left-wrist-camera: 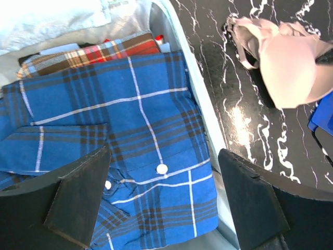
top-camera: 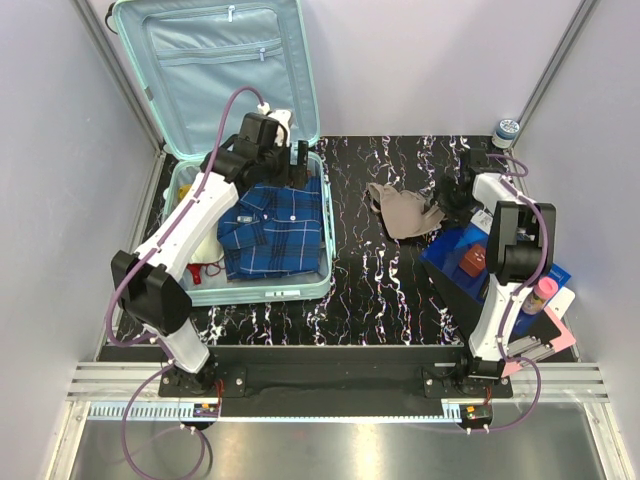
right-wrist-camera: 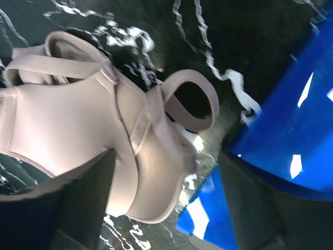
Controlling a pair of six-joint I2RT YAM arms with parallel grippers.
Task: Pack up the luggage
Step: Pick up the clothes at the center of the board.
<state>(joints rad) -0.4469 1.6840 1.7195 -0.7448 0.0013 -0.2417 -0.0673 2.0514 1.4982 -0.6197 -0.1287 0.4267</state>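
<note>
The luggage point(top-camera: 215, 75) lies open at the back left, its mint lid upright and its base rim point(left-wrist-camera: 193, 91) on the table. Inside is a folded blue plaid shirt point(top-camera: 275, 228) point(left-wrist-camera: 130, 125) over a red plaid garment point(left-wrist-camera: 114, 51). My left gripper point(top-camera: 298, 162) point(left-wrist-camera: 166, 203) hovers open over the shirt's edge, holding nothing. A beige bra point(top-camera: 402, 212) point(right-wrist-camera: 88, 120) lies on the black marbled table. My right gripper point(top-camera: 452, 196) point(right-wrist-camera: 171, 208) is open, low over the bra, one cup edge between its fingers.
A flat blue box point(top-camera: 480, 262) point(right-wrist-camera: 294, 114) sits right beside the bra, with an orange item point(top-camera: 472, 258) on it. A pink-capped bottle point(top-camera: 543, 295) stands at the near right and a blue-lidded jar point(top-camera: 507, 130) at the back right. A yellow, a whitish and a red item lie in the luggage's left side.
</note>
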